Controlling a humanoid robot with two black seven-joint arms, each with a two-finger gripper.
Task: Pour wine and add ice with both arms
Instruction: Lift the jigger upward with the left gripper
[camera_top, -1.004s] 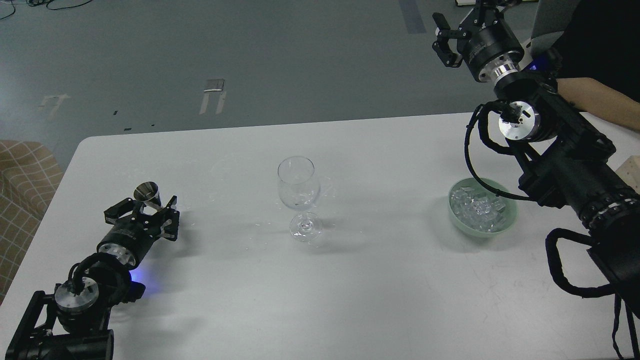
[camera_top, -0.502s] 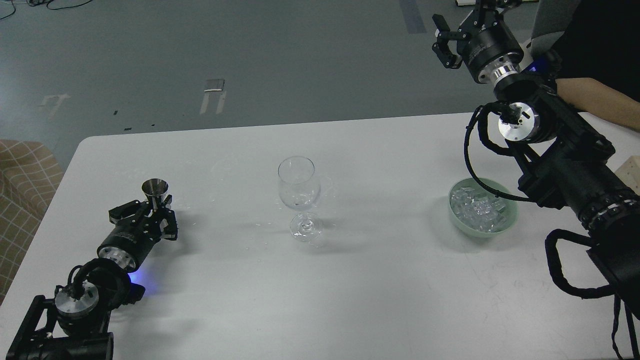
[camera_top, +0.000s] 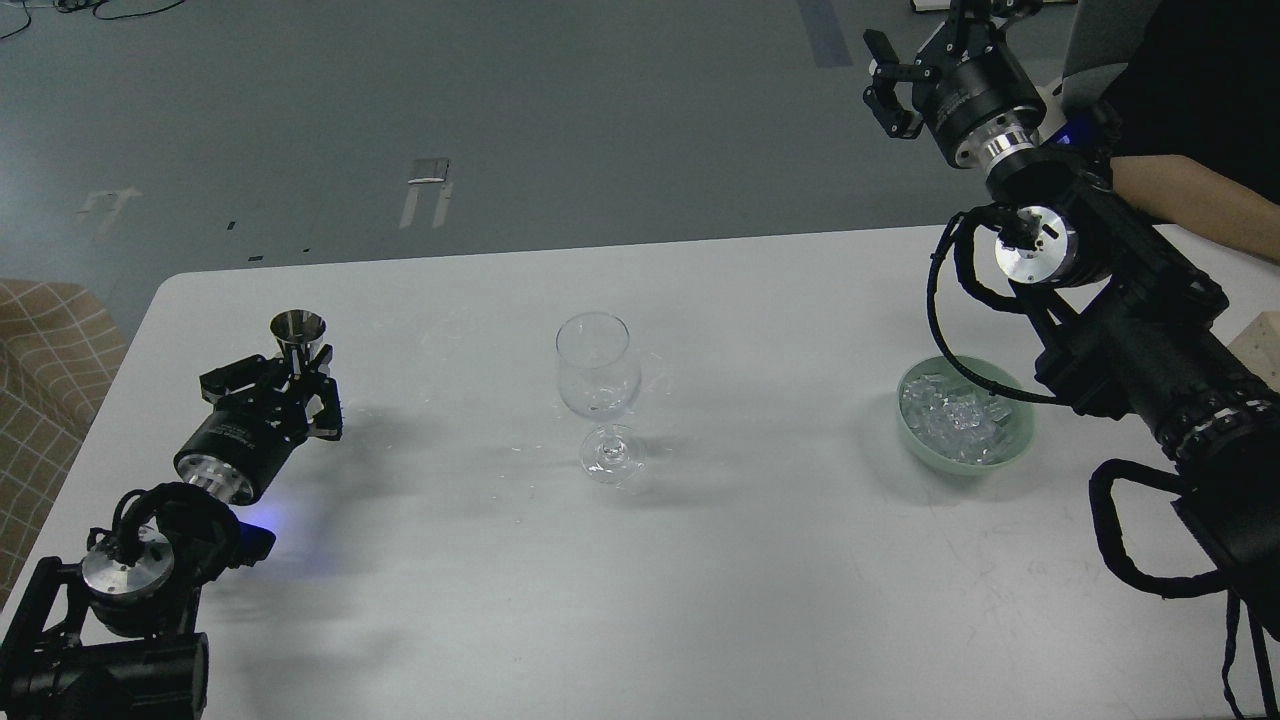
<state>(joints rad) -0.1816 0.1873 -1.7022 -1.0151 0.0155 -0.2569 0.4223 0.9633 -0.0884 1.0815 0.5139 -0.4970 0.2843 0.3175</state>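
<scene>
A clear wine glass (camera_top: 597, 375) stands upright at the table's middle; any wine in its bowl is hardly visible. A pale green bowl (camera_top: 1020, 440) at the right holds many clear ice cubes (camera_top: 955, 418). My left gripper (camera_top: 297, 378) is low over the table at the left, shut on the lower part of a small upright metal jigger (camera_top: 298, 328), well left of the glass. My right gripper (camera_top: 884, 78) is raised high beyond the table's far right edge, open and empty, well above and behind the bowl.
The white table (camera_top: 700, 580) carries small wet spots around the glass. A person's bare forearm (camera_top: 1190, 195) lies at the right behind my right arm. A checked sofa (camera_top: 40, 350) stands at the left edge. A pale wooden block (camera_top: 1262, 342) is at the right edge.
My left gripper has turned the jigger from tilted to upright and lifted it a little. The right arm has hardly moved.
</scene>
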